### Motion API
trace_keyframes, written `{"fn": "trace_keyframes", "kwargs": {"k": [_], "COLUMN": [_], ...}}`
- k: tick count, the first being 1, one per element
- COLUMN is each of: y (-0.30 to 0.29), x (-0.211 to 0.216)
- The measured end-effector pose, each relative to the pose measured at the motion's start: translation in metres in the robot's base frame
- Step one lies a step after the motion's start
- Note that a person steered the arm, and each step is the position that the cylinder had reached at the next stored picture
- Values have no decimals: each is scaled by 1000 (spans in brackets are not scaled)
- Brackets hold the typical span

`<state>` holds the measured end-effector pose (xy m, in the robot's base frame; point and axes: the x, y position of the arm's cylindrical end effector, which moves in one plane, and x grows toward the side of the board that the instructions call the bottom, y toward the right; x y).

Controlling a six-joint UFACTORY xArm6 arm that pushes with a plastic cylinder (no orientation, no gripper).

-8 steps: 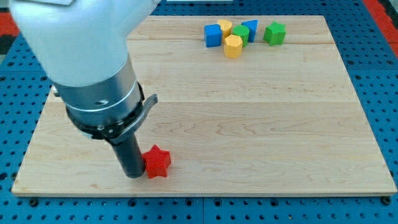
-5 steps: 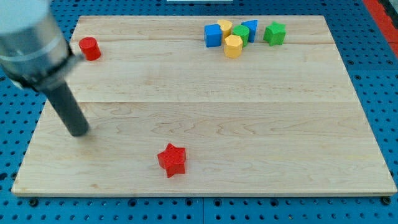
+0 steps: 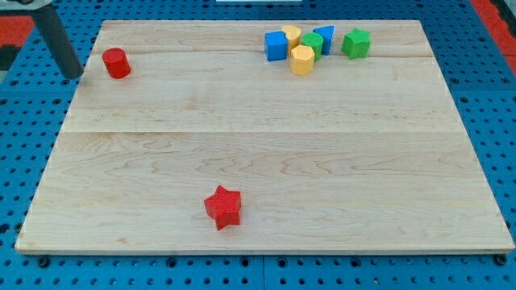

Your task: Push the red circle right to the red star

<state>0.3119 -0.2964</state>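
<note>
- Standing at the view's top left, my tip [image 3: 73, 75] is just off the board's edge, near the red circle [image 3: 117, 63] on its left, not touching.
- The rod has no fingers to open or close.
- The red star [image 3: 223, 207] lies well apart, near the wooden board's [image 3: 322, 161] bottom edge.

My arm shows only as the straight dark rod at the view's top left, slanting down and rightward from the upper edge; my tip [image 3: 73, 75] sits at its lower end, just off the desk's left edge; the rest is out of frame.
</note>
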Motion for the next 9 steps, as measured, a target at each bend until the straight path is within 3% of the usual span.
{"fn": "trace_keyframes", "kwargs": {"k": [1,2,3,5,6,7,8,9], "y": [7,51,149,155,203,236,240,284], "x": [-18,-8,18,-44,64,112,97,113]}}
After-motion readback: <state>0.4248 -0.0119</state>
